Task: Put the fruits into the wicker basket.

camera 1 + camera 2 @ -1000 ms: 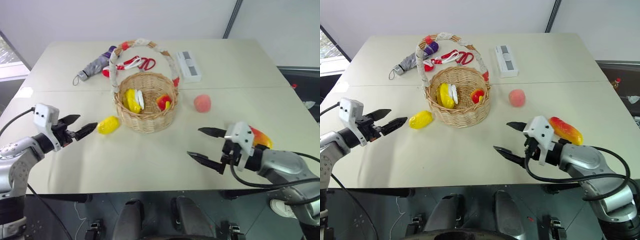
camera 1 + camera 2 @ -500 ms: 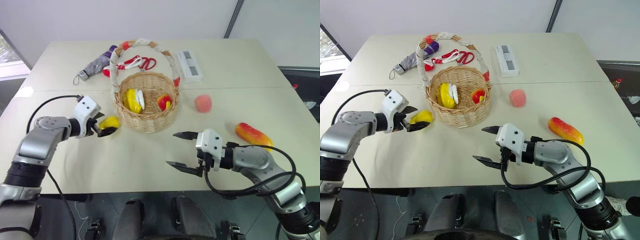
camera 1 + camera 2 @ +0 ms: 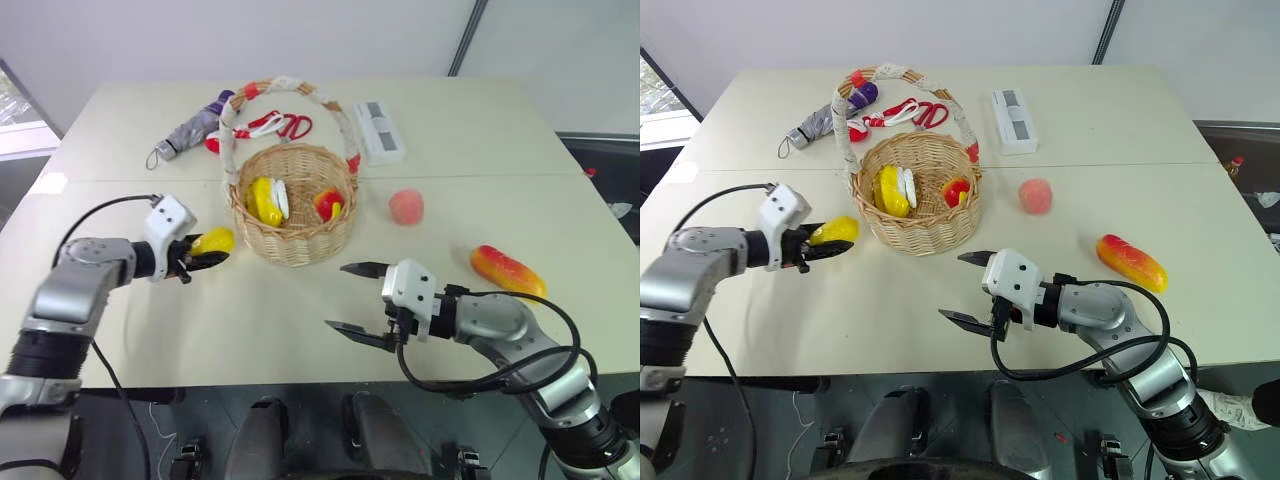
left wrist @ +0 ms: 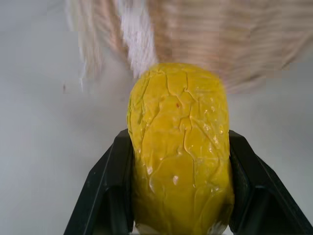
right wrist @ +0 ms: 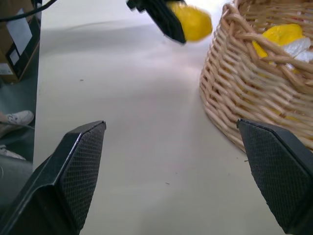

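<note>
The left claw (image 3: 205, 258) is clamped on the lemon (image 3: 214, 241), lifted off the surface; the wicker basket (image 3: 292, 205) lies just beyond its tips, nearer this arm; the right claw (image 3: 352, 300) stands apart, empty.

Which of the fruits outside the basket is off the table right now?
The lemon, shut in the left gripper beside the wicker basket. The peach and the mango lie loose on the table.
</note>
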Robot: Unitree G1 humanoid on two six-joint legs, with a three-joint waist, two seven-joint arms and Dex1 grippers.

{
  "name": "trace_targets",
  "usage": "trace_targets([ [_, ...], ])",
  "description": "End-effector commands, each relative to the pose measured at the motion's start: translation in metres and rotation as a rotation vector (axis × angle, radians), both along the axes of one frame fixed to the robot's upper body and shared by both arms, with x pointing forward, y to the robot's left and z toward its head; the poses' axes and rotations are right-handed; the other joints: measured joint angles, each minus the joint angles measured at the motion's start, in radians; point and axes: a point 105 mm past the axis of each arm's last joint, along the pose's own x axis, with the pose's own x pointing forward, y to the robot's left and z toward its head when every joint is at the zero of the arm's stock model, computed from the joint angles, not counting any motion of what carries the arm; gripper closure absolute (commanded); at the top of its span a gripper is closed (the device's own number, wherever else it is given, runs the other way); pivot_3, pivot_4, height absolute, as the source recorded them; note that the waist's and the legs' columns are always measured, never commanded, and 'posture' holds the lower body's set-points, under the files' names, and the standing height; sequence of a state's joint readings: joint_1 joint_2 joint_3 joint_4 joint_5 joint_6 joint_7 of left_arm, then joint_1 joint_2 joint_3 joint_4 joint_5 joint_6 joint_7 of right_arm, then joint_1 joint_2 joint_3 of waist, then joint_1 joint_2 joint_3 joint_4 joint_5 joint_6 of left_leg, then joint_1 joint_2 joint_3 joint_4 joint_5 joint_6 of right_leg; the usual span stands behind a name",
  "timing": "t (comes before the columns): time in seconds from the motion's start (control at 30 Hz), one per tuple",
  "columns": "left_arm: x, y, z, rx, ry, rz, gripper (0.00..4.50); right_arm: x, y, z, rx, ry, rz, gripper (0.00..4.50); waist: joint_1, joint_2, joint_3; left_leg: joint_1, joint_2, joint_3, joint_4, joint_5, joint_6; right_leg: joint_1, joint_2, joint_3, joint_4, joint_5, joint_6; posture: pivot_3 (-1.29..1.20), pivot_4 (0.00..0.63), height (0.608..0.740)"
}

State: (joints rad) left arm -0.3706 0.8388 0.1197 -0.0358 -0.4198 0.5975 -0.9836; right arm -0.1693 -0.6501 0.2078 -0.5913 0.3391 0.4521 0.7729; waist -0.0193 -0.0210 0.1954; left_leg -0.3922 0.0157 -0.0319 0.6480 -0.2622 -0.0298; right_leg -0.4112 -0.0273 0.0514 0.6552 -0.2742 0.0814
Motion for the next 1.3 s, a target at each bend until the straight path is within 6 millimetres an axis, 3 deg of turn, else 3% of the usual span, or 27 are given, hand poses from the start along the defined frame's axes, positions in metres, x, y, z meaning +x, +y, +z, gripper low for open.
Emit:
trace_targets([
  [0.03,-0.021,-0.023,0.062,-0.127,-0.161,-0.116,2.62,0.009,-0.012,0.022,0.009,-0.075,-0.036,0.0,0.004,0.0,0.0,0.0,0.0,0.0,0.0,0.0,0.0,0.0,0.0,0.0,0.0,0.0,0.0,0.0,0.15,0.74],
  [0.13,-0.014,-0.054,0.08,-0.102,-0.247,-0.146,2.62,0.018,-0.019,0.024,-0.002,-0.082,-0.069,0.0,0.013,-0.001,0.0,0.0,-0.002,-0.001,0.002,0.0,0.0,0.003,0.0,-0.001,0.0,0.0,0.0,0.0,0.15,0.74],
  [0.27,0.018,-0.098,0.078,-0.024,-0.289,-0.13,2.62,0.032,-0.029,0.026,-0.023,-0.102,-0.124,0.0,0.011,-0.001,-0.001,0.001,-0.006,-0.001,0.003,0.0,0.0,0.005,0.0,-0.001,-0.001,0.001,0.002,0.0,0.15,0.74],
  [0.4,0.034,-0.114,0.071,-0.014,-0.271,-0.124,2.62,0.045,-0.038,0.029,-0.02,-0.123,-0.204,0.0,-0.006,-0.001,0.0,0.0,-0.006,0.0,0.002,0.0,0.001,0.002,0.002,0.0,0.0,0.001,0.002,0.0,0.15,0.74],
  [0.5,0.04,-0.119,0.066,0.0,-0.257,-0.135,1.44,0.062,-0.053,0.035,0.077,-0.102,-0.355,0.0,-0.017,-0.001,0.0,0.0,-0.004,0.0,0.0,0.0,0.001,0.0,0.003,0.001,0.001,0.001,0.002,0.0,0.15,0.74],
  [0.57,0.042,-0.118,0.067,0.014,-0.27,-0.135,0.3,0.068,-0.057,0.037,0.12,-0.097,-0.407,0.0,-0.019,-0.001,0.0,0.0,-0.003,0.0,0.001,0.0,0.001,-0.001,0.004,0.001,0.003,0.001,0.001,0.0,0.15,0.74],
  [0.6,0.041,-0.118,0.071,0.001,-0.283,-0.139,0.04,0.073,-0.061,0.039,0.152,-0.092,-0.45,0.0,-0.019,-0.001,0.0,0.0,-0.003,0.0,0.001,0.0,0.001,-0.001,0.004,0.001,0.004,0.001,0.001,0.0,0.15,0.74],
  [0.7,0.036,-0.119,0.083,-0.059,-0.317,-0.17,0.04,0.088,-0.069,0.041,0.199,-0.085,-0.564,0.0,-0.022,0.0,0.0,0.0,-0.003,0.0,0.002,0.0,0.0,-0.001,0.003,0.001,0.005,0.001,0.001,0.0,0.15,0.74],
  [0.8,0.011,-0.121,0.089,-0.114,-0.353,-0.291,0.04,0.114,-0.081,0.039,0.232,-0.067,-0.722,0.0,-0.024,0.0,0.0,0.0,-0.003,0.0,0.003,0.0,0.0,-0.001,0.002,0.001,0.006,0.001,0.002,0.0,0.15,0.74],
  [1.07,-0.017,-0.12,0.064,-0.13,-0.247,-0.34,0.04,0.162,-0.095,0.016,0.308,0.046,-0.927,0.0,-0.022,0.0,0.0,0.0,-0.004,0.001,0.002,0.0,0.0,-0.001,0.001,0.002,0.006,0.001,0.001,0.0,0.15,0.74],
  [1.3,-0.027,-0.118,0.054,-0.107,-0.221,-0.323,0.04,0.176,-0.091,-0.004,0.282,0.122,-0.95,0.0,-0.024,0.0,0.0,0.0,-0.004,0.001,0.001,0.0,0.0,-0.002,0.001,0.003,0.006,0.001,0.002,0.0,0.15,0.74],
])
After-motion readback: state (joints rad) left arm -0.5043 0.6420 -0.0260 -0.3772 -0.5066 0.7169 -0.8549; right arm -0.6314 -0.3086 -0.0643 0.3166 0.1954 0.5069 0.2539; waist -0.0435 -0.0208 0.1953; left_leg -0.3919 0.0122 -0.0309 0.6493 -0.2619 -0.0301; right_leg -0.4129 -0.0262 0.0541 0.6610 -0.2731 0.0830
